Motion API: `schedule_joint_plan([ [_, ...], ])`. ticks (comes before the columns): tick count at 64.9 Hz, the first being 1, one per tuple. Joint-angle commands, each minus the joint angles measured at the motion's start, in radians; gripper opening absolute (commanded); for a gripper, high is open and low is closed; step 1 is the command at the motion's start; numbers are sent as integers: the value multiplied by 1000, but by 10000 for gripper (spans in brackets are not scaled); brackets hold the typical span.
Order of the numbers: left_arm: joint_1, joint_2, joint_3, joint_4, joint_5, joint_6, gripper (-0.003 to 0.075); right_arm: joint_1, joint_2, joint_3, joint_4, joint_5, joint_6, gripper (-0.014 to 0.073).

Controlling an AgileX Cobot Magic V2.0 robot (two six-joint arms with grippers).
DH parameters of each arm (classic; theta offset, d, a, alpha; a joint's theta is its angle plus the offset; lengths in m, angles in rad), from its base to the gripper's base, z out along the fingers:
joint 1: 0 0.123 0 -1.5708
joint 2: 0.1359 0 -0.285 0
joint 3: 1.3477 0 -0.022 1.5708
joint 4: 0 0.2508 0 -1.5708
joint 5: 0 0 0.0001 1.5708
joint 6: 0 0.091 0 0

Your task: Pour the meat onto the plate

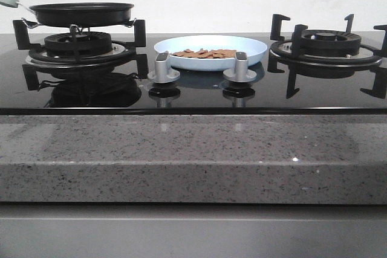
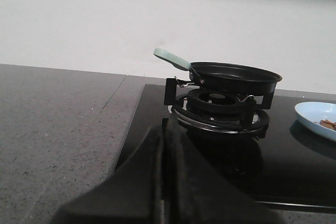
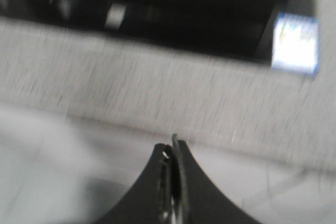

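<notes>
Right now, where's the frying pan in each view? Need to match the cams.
Front view: frying pan at upper left, sitting on the left burner, pale handle off the left edge.
Left wrist view: pan right of centre on that same burner, pale handle pointing left.
Right wrist view: not in it; the picture is blurred.
Shared landmark: the pale-blue plate, centre in front, right edge in left wrist.

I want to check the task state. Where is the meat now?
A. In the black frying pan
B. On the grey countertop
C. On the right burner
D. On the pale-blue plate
D: the front view shows the meat lying on the plate, between the two burners.
</notes>
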Motion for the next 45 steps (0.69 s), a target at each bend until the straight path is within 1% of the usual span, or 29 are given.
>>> schedule_joint_plan([
  [1,0,-17,6,0,-85,-7,-20,-42,-67,89,-15,-270,-32,-120],
  [4,0,-17,6,0,-85,-7,-20,-62,-104,151,-15,-377,-35,-120],
  [11,0,-17,6,0,-85,-7,-20,-93,-190,302,-12,-574,-35,-120],
  [19,0,-17,6,0,-85,-7,-20,-118,-267,461,-7,-761,-35,-120],
  [26,0,-17,6,0,-85,-7,-20,-130,-316,554,-3,-840,-35,-120],
  [35,0,-17,6,0,-85,-7,-20,-131,-344,634,-3,-930,-35,-120],
  [45,0,-17,6,0,-85,-7,-20,-131,-344,631,-3,-935,-35,-120],
])
